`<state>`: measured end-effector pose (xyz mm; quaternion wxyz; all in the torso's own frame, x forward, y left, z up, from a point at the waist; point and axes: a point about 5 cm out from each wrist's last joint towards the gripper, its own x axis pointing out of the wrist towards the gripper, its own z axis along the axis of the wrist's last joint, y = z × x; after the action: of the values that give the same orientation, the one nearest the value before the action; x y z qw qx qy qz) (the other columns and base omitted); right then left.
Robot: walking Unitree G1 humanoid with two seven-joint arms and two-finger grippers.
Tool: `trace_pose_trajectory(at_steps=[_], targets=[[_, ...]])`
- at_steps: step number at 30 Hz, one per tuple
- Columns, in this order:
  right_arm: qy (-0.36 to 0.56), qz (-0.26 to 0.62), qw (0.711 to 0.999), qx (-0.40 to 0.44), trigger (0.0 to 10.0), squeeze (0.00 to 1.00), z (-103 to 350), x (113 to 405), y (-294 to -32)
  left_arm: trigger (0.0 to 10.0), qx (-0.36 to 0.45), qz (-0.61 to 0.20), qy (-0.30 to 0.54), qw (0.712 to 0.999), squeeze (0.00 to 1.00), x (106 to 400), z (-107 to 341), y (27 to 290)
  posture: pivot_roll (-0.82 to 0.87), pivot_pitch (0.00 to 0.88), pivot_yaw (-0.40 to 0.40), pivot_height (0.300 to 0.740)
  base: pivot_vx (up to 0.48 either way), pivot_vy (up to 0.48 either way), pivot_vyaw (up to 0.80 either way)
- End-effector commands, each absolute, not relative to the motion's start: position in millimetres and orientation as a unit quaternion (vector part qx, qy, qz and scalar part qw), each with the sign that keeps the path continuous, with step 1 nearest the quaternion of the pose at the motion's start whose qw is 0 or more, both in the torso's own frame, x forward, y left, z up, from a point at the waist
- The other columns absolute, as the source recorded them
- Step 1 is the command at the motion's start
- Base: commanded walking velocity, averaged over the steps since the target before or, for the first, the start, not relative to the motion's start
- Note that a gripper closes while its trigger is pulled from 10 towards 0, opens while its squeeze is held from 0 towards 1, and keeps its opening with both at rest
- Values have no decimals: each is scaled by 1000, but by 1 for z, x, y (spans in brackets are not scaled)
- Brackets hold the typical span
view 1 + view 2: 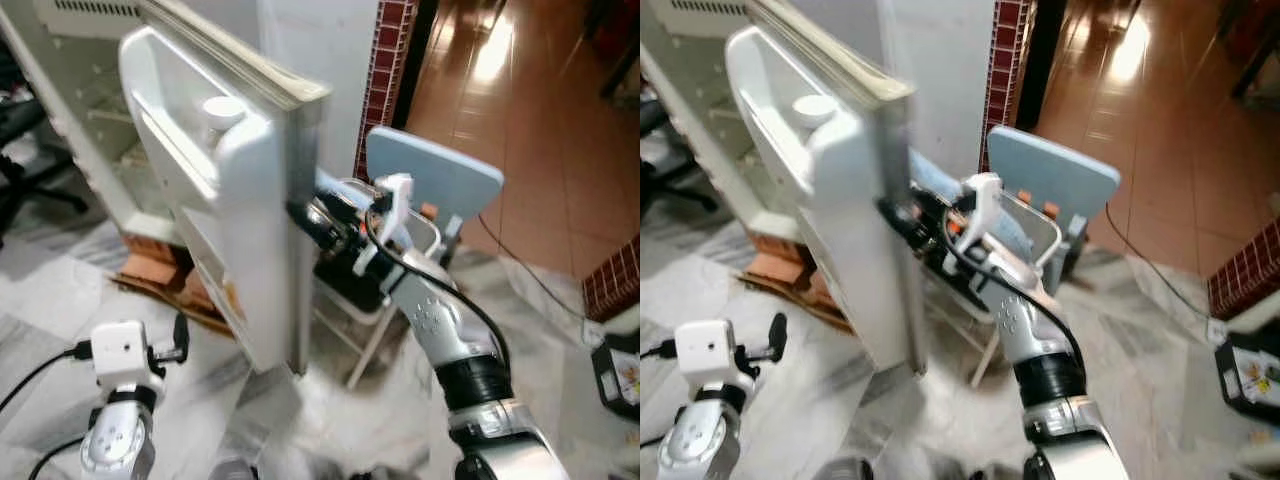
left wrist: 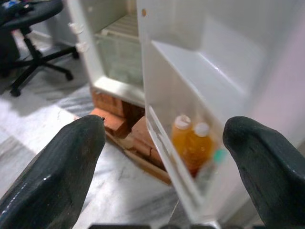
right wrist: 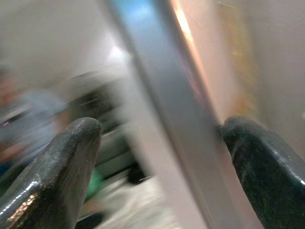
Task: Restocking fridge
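Observation:
The white fridge door [image 1: 250,200] stands open, seen nearly edge-on, with the fridge body [image 1: 90,120] behind it at the left. A white-capped bottle [image 1: 222,110] sits in the door's top shelf. Two orange bottles [image 2: 190,143] stand in the lowest door shelf. My right gripper [image 1: 308,218] is at the door's outer edge, open, with the grey door edge [image 3: 176,124] between its fingers. My left gripper [image 1: 178,338] is low at the left, near the floor, open with nothing in it and facing the inner side of the door.
A light blue folding chair [image 1: 435,170] stands just behind the door, under my right arm. Red bricks [image 1: 150,262] prop up the fridge. A black office chair [image 2: 28,28] is at the far left, a brick pillar [image 1: 385,60] behind, and a black box [image 1: 615,375] at right.

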<state>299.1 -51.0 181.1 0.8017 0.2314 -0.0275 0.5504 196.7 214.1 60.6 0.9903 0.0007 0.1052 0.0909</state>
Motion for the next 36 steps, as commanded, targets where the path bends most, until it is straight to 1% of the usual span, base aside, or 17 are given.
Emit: trace_pose_trajectory(at_steps=[1, 2, 3, 8, 11, 13, 14, 16, 18, 21, 26, 27, 28, 30, 32, 33, 36], targets=[[-13, 581, 786, 211, 10000, 0, 174, 291, -50, 10000, -5, 101, 114, 988, 0, 194, 58, 218, 75, 34, -27, 740, 0, 0, 0], [19, 562, 809, 168, 10000, 0, 154, 293, -57, 10000, -19, 107, 119, 987, 0, 194, 56, 218, 75, 34, -24, 740, 0, 0, 0], [34, 554, 817, 155, 10000, 0, 147, 294, -60, 10000, -22, 108, 120, 987, 0, 195, 56, 218, 76, 34, -23, 740, 0, 0, 0], [77, 545, 828, 109, 10000, 0, 126, 288, -71, 10000, -19, 106, 118, 987, 0, 195, 56, 219, 77, 33, -17, 740, 0, 0, 0], [83, 513, 851, 75, 10000, 0, 119, 289, -75, 10000, -4, 122, 116, 986, 0, 195, 58, 223, 76, 30, -21, 740, 0, 0, 0], [66, 460, 883, 62, 10000, 0, 117, 295, -80, 10000, 16, 123, 104, 987, 0, 198, 62, 224, 73, 34, -27, 740, 0, 0, 0], [57, 396, 913, 80, 10000, 0, 118, 304, -86, 10000, 41, 122, 92, 987, 0, 203, 69, 225, 80, 33, -33, 740, 0, 0, 0], [43, 342, 936, 76, 10000, 0, 122, 310, -94, 10000, 56, 114, 76, 989, 0, 210, 78, 224, 82, 30, -42, 740, 0, 0, 0], [33, 309, 948, 73, 10000, 0, 125, 313, -100, 10000, 62, 111, 66, 990, 0, 215, 84, 223, 86, 37, -42, 740, 0, 0, 0], [24, 261, 963, 58, 10000, 0, 127, 317, -110, 10000, 34, 137, 56, 988, 0, 224, 90, 227, 71, 39, -38, 740, 0, 0, 0], [9, 219, 975, 24, 10000, 0, 130, 319, -116, 10000, 31, 127, 58, 990, 0, 228, 89, 222, 54, 34, -30, 740, 0, 0, 0], [8, 215, 976, 19, 10000, 0, 129, 320, -116, 10000, 32, 120, 59, 990, 0, 228, 87, 219, 54, 34, -30, 740, 0, 0, 0], [15, 225, 974, 5, 10000, 0, 127, 320, -112, 10000, 30, 113, 66, 991, 0, 229, 85, 215, 46, 35, -11, 740, 0, 360, 0], [18, 237, 971, 6, 10000, 0, 126, 319, -108, 10000, 26, 110, 68, 991, 0, 229, 84, 213, 39, 37, -2, 740, 0, 326, 0], [30, 231, 972, 23, 10000, 0, 126, 319, -108, 10000, 25, 107, 67, 992, 0, 230, 84, 212, 33, 33, 7, 740, 0, 356, 0], [54, 224, 972, 54, 10000, 0, 125, 321, -108, 10000, 25, 98, 70, 992, 0, 232, 84, 210, 28, 29, 17, 740, 0, 480, 0], [42, 231, 971, 36, 10000, 0, 131, 322, -113, 10000, 34, 89, 61, 994, 0, 235, 86, 210, 20, 29, 33, 740, 0, 480, 0]])
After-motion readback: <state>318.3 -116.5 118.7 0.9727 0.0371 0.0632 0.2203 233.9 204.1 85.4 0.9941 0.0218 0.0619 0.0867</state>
